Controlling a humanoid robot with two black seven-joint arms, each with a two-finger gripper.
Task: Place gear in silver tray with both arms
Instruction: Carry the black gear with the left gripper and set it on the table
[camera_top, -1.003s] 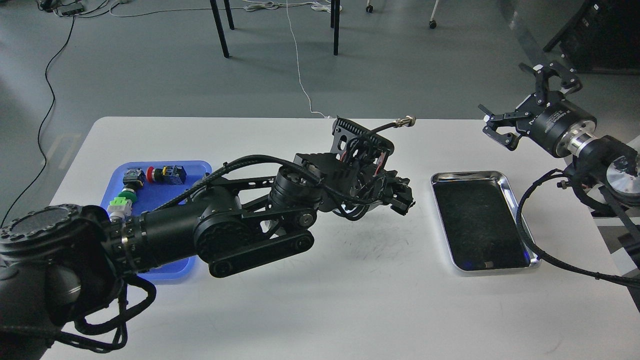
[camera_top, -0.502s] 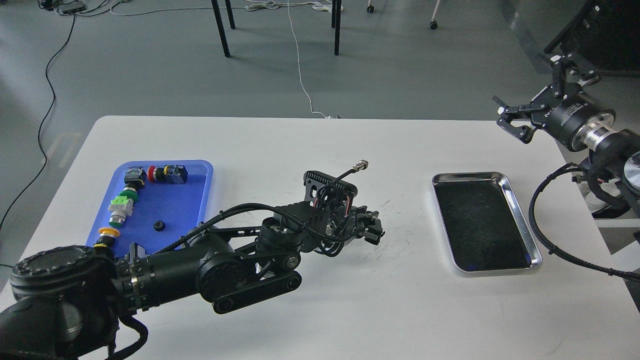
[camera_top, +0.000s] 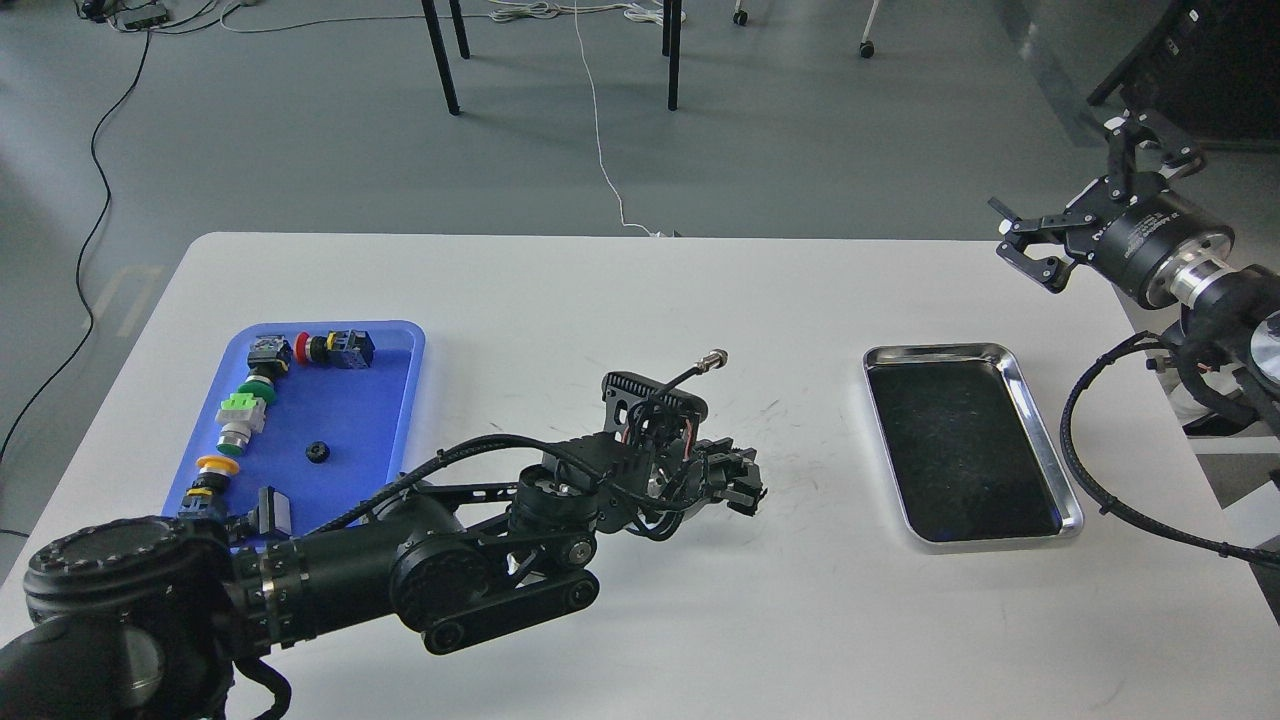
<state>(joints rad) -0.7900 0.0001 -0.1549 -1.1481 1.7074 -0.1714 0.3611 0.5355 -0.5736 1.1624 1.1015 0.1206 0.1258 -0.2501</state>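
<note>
The gear (camera_top: 317, 451) is a small black toothed ring lying on the blue plastic tray (camera_top: 390, 400) at the left. The silver tray (camera_top: 1042, 440) sits at the right of the white table, and nothing lies in it. My left gripper (camera_top: 742, 480) hangs low over the table's middle, between the two trays and well right of the gear. It is dark, and its fingers cannot be told apart. My right gripper (camera_top: 1078, 195) is open and empty, held high beyond the table's far right corner, above and behind the silver tray.
Several push-button switches with red, green and yellow caps (camera_top: 245, 410) line the blue tray's left and far sides. A connector cable end (camera_top: 714, 359) sticks up from my left wrist. Chair legs and cables are on the floor behind the table.
My left arm has dropped and drawn back toward the near side, uncovering the blue tray and the gear. My right gripper has moved right and a little up.
</note>
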